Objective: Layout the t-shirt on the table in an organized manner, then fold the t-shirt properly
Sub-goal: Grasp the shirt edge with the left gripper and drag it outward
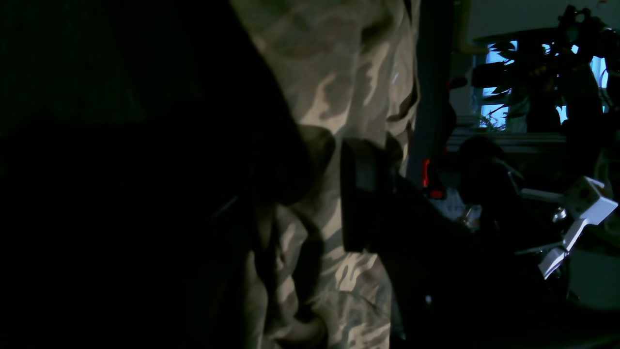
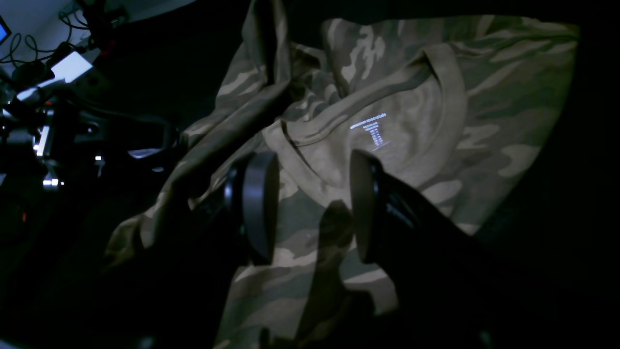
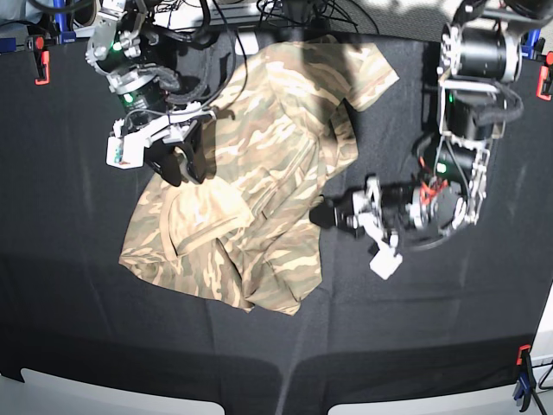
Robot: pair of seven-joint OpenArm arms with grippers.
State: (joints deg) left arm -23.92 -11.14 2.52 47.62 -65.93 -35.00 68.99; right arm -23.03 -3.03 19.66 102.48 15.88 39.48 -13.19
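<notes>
The t-shirt [image 3: 259,173] lies on the black bench [image 3: 78,285] as a rumpled diagonal heap, collar end toward the near left and one sleeve spread toward the far right, with thick folds running through the middle, so the laying-out stage looks barely begun and no fold has been made. The right tool [image 2: 310,208] hovers over the collar [image 2: 445,97], its two round pads set well apart with only printed cloth visible between them; it has hold of nothing. The base view shows it at the shirt's far left edge. The left tool [image 3: 327,213] sits at the shirt's right edge, at the middle of the bench; the left wrist view shows one dark finger against the camouflage cloth and the rest lost in shadow, so whether it pinches the fabric cannot be told. Judging by this, what remains is pulling the body flat, spreading both sleeves, and then all the folding
</notes>
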